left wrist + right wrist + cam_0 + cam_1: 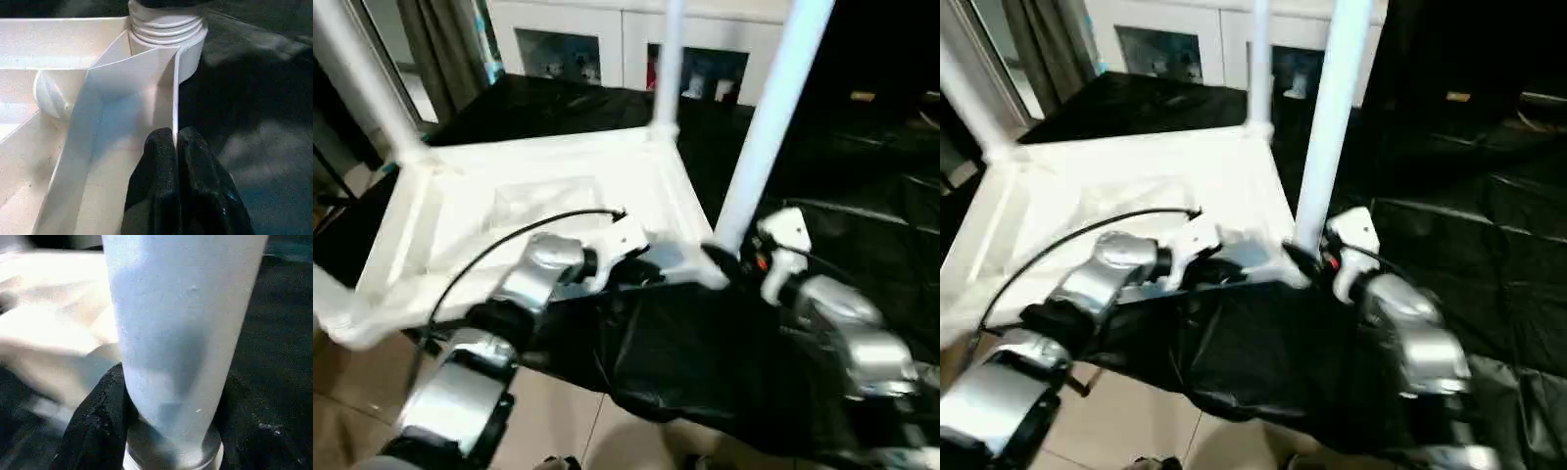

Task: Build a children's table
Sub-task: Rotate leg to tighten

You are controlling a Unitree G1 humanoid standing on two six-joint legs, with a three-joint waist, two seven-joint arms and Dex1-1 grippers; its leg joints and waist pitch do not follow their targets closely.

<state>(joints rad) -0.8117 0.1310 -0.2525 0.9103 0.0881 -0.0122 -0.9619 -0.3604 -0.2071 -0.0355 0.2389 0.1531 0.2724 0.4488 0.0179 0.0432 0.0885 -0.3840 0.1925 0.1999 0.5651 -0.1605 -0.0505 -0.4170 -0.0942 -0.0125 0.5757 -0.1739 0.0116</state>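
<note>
I can't read any text, label, brand mark or number from here: the white table top (519, 211), its legs (773, 108) and the cabinet (607, 29) behind carry no legible writing.

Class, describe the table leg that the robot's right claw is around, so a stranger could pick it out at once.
Find the upturned white tabletop on the black sheet. At its near right corner one leg stands between the right claw's fingers. It is the nearest, thickest-looking leg, leaning right.
</note>
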